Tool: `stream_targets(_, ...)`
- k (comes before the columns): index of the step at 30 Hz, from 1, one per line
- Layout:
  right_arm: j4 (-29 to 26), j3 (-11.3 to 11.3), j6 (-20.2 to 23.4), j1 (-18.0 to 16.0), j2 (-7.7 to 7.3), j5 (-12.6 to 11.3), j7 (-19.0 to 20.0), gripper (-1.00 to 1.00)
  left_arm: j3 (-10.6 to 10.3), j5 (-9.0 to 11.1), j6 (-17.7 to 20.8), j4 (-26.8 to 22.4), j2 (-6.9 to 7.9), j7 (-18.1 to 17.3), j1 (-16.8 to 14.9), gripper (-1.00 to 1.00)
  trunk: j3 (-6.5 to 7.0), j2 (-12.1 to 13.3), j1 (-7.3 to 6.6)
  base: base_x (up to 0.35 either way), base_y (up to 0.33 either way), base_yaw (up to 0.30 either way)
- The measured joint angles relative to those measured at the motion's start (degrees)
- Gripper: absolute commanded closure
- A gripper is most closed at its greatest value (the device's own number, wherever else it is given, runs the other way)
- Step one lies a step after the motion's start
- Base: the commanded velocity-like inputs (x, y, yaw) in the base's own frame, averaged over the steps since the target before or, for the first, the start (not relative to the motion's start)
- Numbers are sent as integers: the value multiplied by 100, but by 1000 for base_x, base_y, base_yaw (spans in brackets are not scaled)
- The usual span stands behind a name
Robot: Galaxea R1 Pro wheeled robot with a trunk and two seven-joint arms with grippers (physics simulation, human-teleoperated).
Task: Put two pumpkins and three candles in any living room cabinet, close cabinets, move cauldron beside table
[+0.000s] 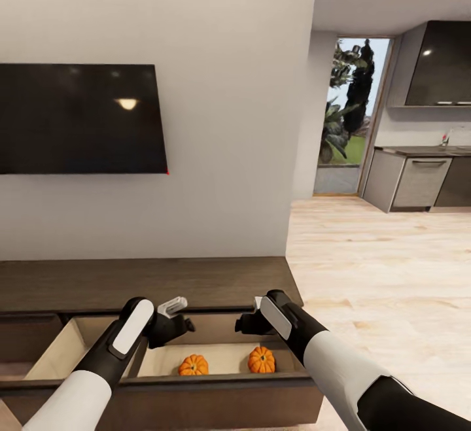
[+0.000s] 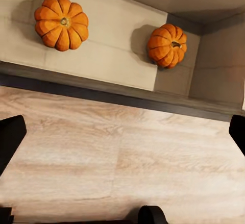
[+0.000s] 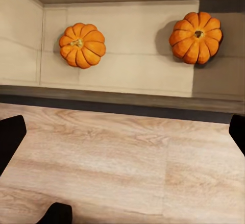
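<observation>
I see both pumpkins lying apart in the open cabinet drawer; my left claw and right claw hover above, both spread wide, empty.

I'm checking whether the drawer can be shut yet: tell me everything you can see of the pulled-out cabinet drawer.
The drawer of the long dark-brown cabinet stands pulled out below the TV. Its front is dark wood, its inside pale beige. Two orange ribbed pumpkins sit apart on its floor. Both open grippers hover above it, touching nothing.

Both arms forward, fingers seemingly apart
</observation>
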Motion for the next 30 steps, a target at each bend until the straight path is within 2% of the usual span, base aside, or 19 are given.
stream_targets(5, 0, -2, -4, 0, 0, 0, -1, -100, 1, 2, -1, -41, -31, 627, 0, -100, 90, 201, -110, -3, 1, 0)
stream_targets(8, 0, 2, -4, 0, 0, 0, -1, -100, -6, 6, -1, -53, -46, 819, 1, -100, 144, 321, -176, -15, 0, 0)
stream_targets(19, 0, 3, -12, 0, 0, 0, 3, -100, -18, 3, -2, -58, -66, 891, 2, -100, 341, 762, -415, -255, 0, 0)
stream_targets(25, 0, 4, -13, 0, 0, 0, 7, -100, -29, 2, -2, -58, -78, 892, 2, -100, 449, 1003, -549, -58, 0, 0)
stream_targets(30, 0, 3, -12, 0, 0, 0, 0, -100, -154, 7, -2, -58, -72, 891, 2, -100, 539, 1204, -656, -207, 0, 0)
